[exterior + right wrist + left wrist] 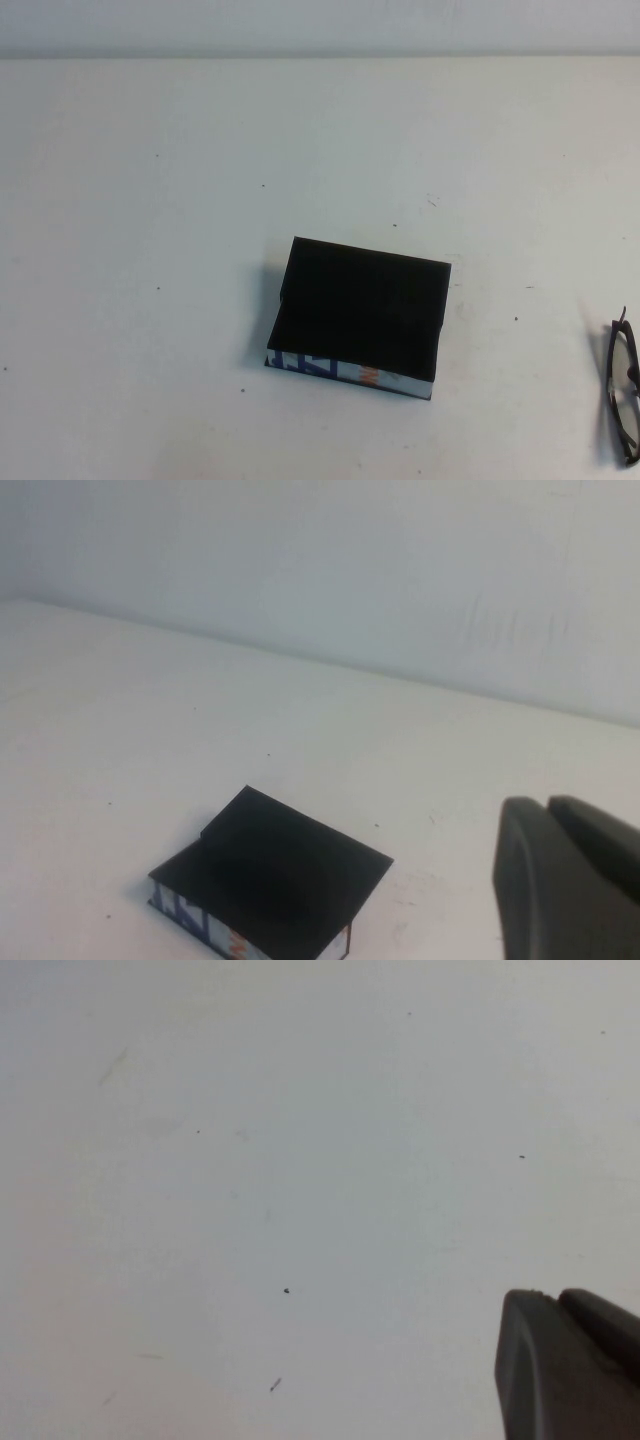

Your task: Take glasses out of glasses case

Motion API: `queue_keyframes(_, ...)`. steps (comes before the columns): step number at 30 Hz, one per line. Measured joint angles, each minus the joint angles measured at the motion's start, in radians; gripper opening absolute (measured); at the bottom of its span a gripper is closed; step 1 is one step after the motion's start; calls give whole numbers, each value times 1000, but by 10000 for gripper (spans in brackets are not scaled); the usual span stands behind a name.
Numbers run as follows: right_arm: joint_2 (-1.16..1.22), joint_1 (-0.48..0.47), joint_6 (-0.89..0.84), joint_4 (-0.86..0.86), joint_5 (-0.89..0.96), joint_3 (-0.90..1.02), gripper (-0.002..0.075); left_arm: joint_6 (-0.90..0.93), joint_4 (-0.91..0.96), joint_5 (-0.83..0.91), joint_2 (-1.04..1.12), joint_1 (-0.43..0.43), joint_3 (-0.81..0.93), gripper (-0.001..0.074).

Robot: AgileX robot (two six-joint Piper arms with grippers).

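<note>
The glasses case (360, 310) is a black box in the middle of the white table, its white side with blue and orange marks facing the robot. It also shows in the right wrist view (270, 880). The glasses (624, 385), dark-framed, lie on the table at the far right edge of the high view, well apart from the case. Neither arm shows in the high view. My left gripper (556, 1296) is shut and empty over bare table. My right gripper (547, 802) is shut and empty, raised to the right of the case.
The white table (150, 250) carries only small dark specks. A pale wall (350, 560) runs along its far edge.
</note>
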Motion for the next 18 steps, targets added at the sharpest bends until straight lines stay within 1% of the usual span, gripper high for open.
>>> queue_keyframes(6, 0, 0, 0, 2, 4, 0, -18, 0, 0, 0, 0, 0, 0, -5)
queue_keyframes(9, 0, 0, 0, -36, -4, 0, -18, 0, 0, 0, 0, 0, 0, -5)
queue_keyframes(14, 0, 0, 21, -180, -97, 48, -18, 0, 0, 0, 0, 0, 0, -5)
queue_keyframes(16, -1, 0, 90, -274, -138, 83, -18, 0, 0, 0, 0, 0, 0, -5)
queue_keyframes(18, -10, 0, 218, -397, -172, 133, -18, 0, 0, 0, 0, 0, 0, -5)
